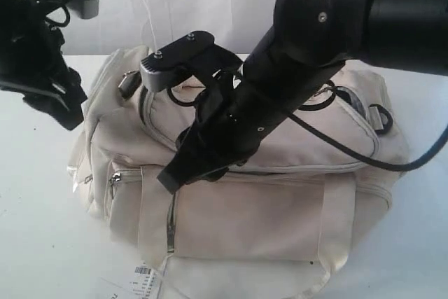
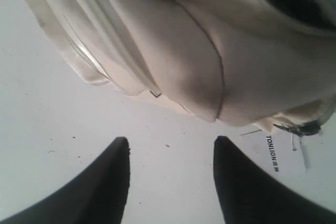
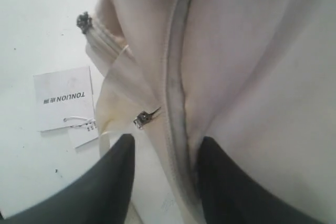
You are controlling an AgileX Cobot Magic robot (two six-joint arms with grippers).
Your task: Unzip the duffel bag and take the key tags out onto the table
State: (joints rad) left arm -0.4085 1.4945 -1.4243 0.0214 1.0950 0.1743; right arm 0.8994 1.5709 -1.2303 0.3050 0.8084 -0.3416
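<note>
Cream duffel bag (image 1: 280, 201) on your tabletop (image 1: 35, 243): left end effector (image 2: 171, 140) wide, empty beside it; right end effector (image 3: 168, 138) parted astride the zip (image 3: 176, 93), probably to unzip.

The large cream-beige fabric duffel bag (image 1: 280, 208) fills the middle of the wide white bench (image 1: 35, 243), the black right arm (image 1: 294, 68) slanting across its top. Bare bench lies free on the left arm (image 1: 35, 61)'s side.

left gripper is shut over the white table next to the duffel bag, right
Not shut: the left wrist view shows the left gripper open, its fingers apart, over the white table next to the duffel bag.
</note>
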